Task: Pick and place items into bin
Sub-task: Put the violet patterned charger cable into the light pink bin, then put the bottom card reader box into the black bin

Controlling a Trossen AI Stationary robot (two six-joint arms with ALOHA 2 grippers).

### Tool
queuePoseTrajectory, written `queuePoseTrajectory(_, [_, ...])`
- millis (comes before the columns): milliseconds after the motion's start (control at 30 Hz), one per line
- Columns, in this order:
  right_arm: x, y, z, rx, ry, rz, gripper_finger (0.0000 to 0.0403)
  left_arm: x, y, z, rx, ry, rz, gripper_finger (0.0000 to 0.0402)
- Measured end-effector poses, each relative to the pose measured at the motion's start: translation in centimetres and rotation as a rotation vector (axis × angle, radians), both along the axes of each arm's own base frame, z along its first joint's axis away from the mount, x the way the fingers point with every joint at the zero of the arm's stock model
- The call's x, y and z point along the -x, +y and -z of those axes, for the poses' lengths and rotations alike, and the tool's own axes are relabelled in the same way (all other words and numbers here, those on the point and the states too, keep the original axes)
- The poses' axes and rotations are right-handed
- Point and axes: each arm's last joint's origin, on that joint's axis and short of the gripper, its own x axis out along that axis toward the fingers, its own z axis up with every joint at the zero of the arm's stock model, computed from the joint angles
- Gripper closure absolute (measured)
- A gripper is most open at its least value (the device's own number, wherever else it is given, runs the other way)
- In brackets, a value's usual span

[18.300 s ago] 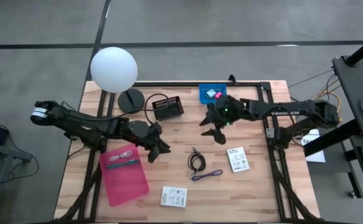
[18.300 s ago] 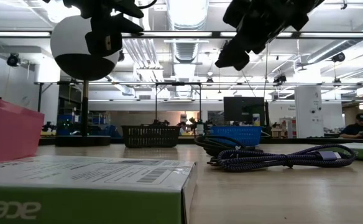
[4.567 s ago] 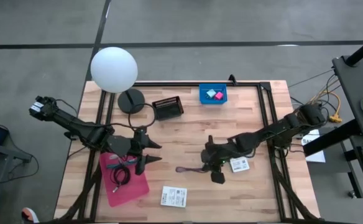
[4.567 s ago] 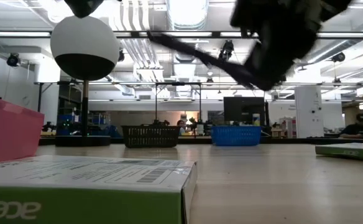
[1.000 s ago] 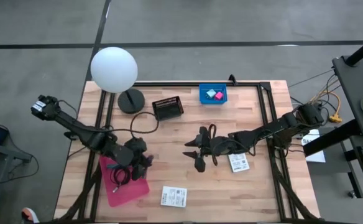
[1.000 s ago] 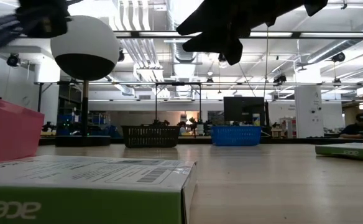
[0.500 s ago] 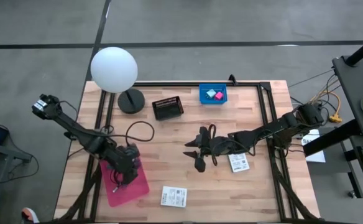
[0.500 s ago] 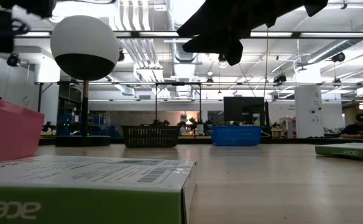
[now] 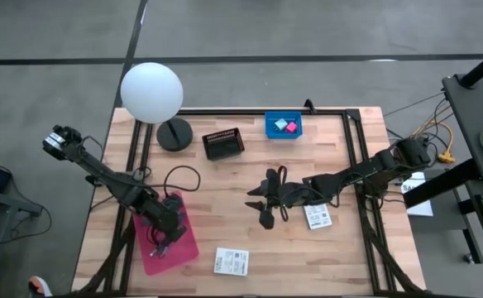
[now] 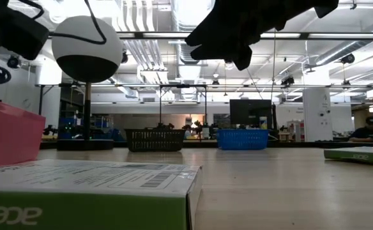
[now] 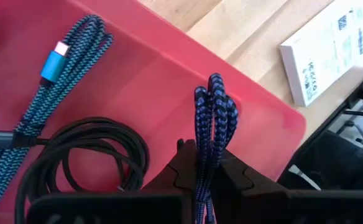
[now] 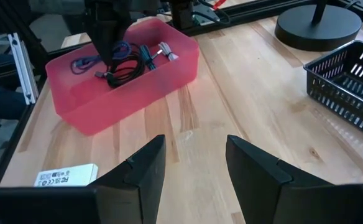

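Over the pink plastic bin [image 9: 178, 245] at seven o'clock, left gripper [image 11: 207, 167] clamping a purple braided cable [image 11: 211, 118], right gripper [image 12: 192, 163] parted mid-table.

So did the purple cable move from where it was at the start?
Yes. The purple cable left the bare wood mid-table; now the left gripper holds it over the pink bin, far left of there.

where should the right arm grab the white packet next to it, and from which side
Probably across its two long edges, coming straight down from above. The white packet lies flat on the table as a thin box, so only its side edges give the fingers something to close on. The open right end effector hovers just beside it; the space around the packet looks free of other items.
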Motion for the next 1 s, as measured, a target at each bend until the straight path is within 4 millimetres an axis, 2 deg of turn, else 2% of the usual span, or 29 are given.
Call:
queuePoseTrajectory(333, [0.00,0.00,0.00,0.000,0.000,0.000,0.0249,0.07,0.14,0.80,-0.035,0.000,-0.006,0.0357])
queuePoseTrajectory(800, [0.00,0.00,0.00,0.000,0.000,0.000,0.0248,0.05,0.07,0.52,-0.070,-0.057,0.140,0.0301])
queuePoseTrajectory(1000, [0.00,0.00,0.00,0.000,0.000,0.000,0.0243,0.11,-0.01,0.09,-0.026,-0.079,0.158,0.0273])
